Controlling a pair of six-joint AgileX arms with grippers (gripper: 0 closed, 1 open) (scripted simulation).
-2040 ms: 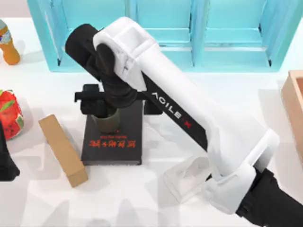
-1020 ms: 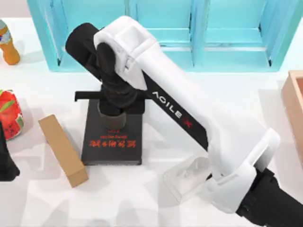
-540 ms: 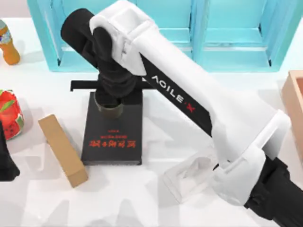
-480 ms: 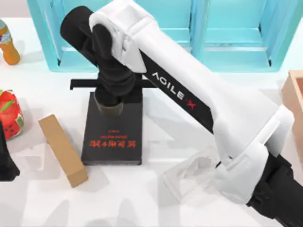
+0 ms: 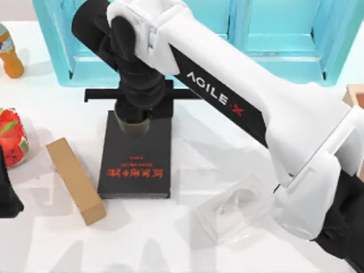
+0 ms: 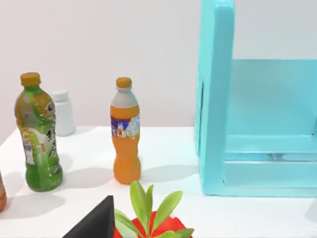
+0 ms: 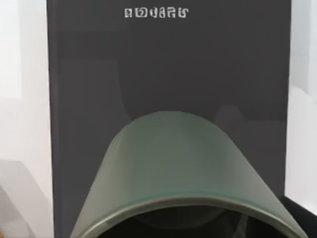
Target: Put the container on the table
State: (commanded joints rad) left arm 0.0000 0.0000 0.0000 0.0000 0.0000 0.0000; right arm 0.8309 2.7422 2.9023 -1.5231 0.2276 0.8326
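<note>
The container, a small olive-green cup, hangs over the far end of the black book, held from above. My right gripper is shut on it, and the wrist hides most of the cup. In the right wrist view the container's rim and wall sit close up, with the book's cover below and the white table on either side. My left arm is parked at the table's left edge.
A brown block lies left of the book and a clear tissue box lies to its right. A turquoise shelf unit runs along the back. An orange bottle, a red pack and a wooden box stand at the edges.
My right gripper closed on the container and raised it off the book, drifting toward the shelf. The forearm swung right, uncovering the tissue box.
</note>
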